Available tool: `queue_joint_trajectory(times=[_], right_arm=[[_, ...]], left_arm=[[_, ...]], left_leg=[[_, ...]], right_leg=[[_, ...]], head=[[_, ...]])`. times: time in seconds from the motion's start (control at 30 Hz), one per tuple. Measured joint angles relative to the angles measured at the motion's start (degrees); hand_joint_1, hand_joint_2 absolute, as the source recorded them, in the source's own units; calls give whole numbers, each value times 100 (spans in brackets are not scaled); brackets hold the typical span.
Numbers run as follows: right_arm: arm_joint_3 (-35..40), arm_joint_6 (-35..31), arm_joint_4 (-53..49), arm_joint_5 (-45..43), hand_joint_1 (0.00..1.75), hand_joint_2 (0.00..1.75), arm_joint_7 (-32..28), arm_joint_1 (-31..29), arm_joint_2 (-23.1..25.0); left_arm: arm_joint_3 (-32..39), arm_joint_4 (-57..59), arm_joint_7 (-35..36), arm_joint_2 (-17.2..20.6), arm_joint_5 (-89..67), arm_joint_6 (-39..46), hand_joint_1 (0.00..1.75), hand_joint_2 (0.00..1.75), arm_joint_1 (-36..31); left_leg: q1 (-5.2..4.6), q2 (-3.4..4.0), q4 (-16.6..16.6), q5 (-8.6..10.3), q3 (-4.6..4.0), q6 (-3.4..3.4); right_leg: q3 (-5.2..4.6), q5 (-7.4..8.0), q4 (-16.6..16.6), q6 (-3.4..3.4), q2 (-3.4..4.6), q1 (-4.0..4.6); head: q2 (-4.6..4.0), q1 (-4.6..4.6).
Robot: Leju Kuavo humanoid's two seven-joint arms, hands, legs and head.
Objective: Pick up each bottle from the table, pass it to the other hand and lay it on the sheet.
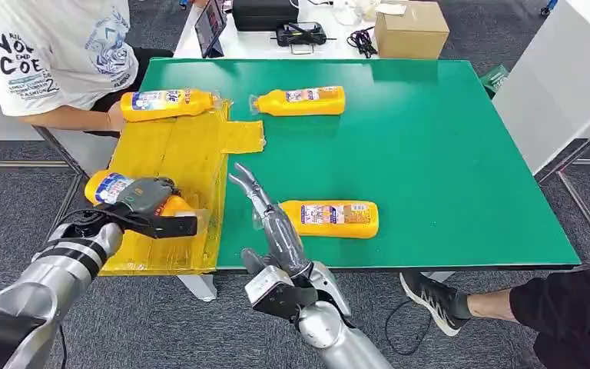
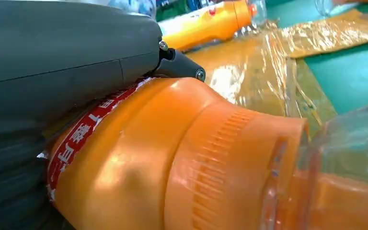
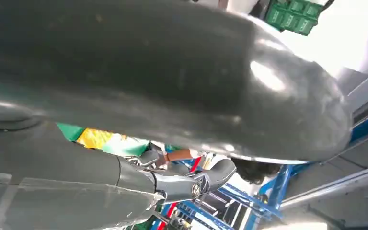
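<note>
My left hand (image 1: 147,204) grips an orange bottle (image 1: 106,187) low over the near left part of the yellow sheet (image 1: 184,154). Up close, that orange bottle (image 2: 172,158) lies under the hand's grey cover (image 2: 52,62). My right hand (image 1: 265,214) is open with fingers stretched out, holding nothing, just left of a second bottle (image 1: 330,219) lying on the green table (image 1: 445,154). Its dark fingers (image 3: 187,182) are wrapped in clear plastic. A third bottle (image 1: 299,101) lies on the table beyond the sheet's far corner. Another bottle (image 1: 165,104) lies at the sheet's far edge, also seen from the left wrist (image 2: 211,21).
A person in a white shirt (image 1: 54,46) sits at the far left, one hand (image 1: 115,117) touching the far bottle. A cardboard box (image 1: 411,29) and dark devices stand on the white table behind. Someone's shoe (image 1: 430,304) and leg lie on the floor near right.
</note>
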Motion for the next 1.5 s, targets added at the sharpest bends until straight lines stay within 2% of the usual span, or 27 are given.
queue_joint_trajectory(times=[0.2, 0.23, 0.27, 0.3, 0.33, 0.37, 0.4, 0.47, 0.5, 0.53, 0.57, 1.0, 1.5], right_arm=[[2, 13, 52, -7, 0, 0, 0, -18, -2], [2, 13, 57, -7, 0, 0, 0, -19, -2], [2, 15, 59, -9, 0, 0, 0, -20, 0], [2, 17, 65, -9, 0, 0, 0, -20, 0], [4, 17, 66, -9, 0, 0, 0, -20, 0], [7, 17, 70, -9, 0, 0, 0, -21, 0], [9, 17, 74, -7, 0, 0, 0, -23, 0], [13, 26, 92, 0, 0, 0, 0, -29, 0], [18, 37, 98, 2, 0, 0, 0, -31, 0], [24, 46, 107, 2, 0, 0, 0, -35, 0], [37, 50, 118, 4, 0, 0, 0, -46, 0], [133, 125, 299, -87, 0, 0, -4, -157, 13], [151, 140, 437, -120, 0, 0, -9, -193, 33]], left_arm=[[-48, 33, 0, 0, 9, -7, 175, 175, 44], [-50, 42, 0, 0, 15, -13, 169, 175, 46], [-50, 55, 0, 0, 48, -48, 157, 175, 47], [-50, 63, -13, 0, 111, -96, 115, 175, 53], [-50, 66, -31, 0, 184, -151, 93, 175, 60], [-50, 70, -53, 0, 249, -204, 56, 175, 68], [-50, 70, -79, 0, 319, -263, 26, 175, 75], [-50, 70, -122, -2, 471, -421, 26, 175, 72], [-50, 70, -147, -2, 553, -508, 3, 175, 72], [-48, 70, -188, -2, 654, -612, 0, 175, 72], [-48, 70, -214, -2, 719, -684, 0, 0, 72], [149, 33, -756, 33, 2114, -1963, 0, 0, 118], [352, -190, -704, -17, 2699, -1652, 0, 0, 376]], left_leg=[[0, 0, 0, 0, 0, 0], [0, 0, 0, 0, 0, 0], [0, 0, 0, 0, 0, 0], [0, 0, 0, 0, 0, 0], [0, 0, 0, 0, 0, 0], [0, 0, 0, 0, 0, 0], [0, 0, 0, 0, 0, 0], [0, 0, 0, 0, 1, 0], [0, 0, 0, 0, 1, 0], [0, 0, 0, 0, 1, 0], [0, 0, 0, 0, 1, 0], [0, -4, 0, 0, 5, 0], [0, -5, 0, 0, 8, 0]], right_leg=[[0, 0, 0, 0, 0, 0], [0, 0, 0, 0, 0, 0], [0, 0, 0, 0, 0, 0], [0, 0, 0, 0, 0, 0], [0, 0, 0, 0, 0, 0], [0, 0, 0, 0, 0, 0], [0, 0, 0, 0, 0, 0], [1, 0, 0, 0, 0, -1], [1, 0, 0, 0, 0, -1], [1, 0, 0, 0, 0, 0], [1, 0, 0, 0, 0, 0], [8, 0, 2, 0, -1, 0], [9, 0, 1, 0, -1, -1]], head=[[0, 0], [0, 0], [0, 0], [0, -2], [0, -2], [0, 0], [0, -2], [0, -2], [0, 0], [0, 0], [0, 0], [0, -2], [0, -2]])
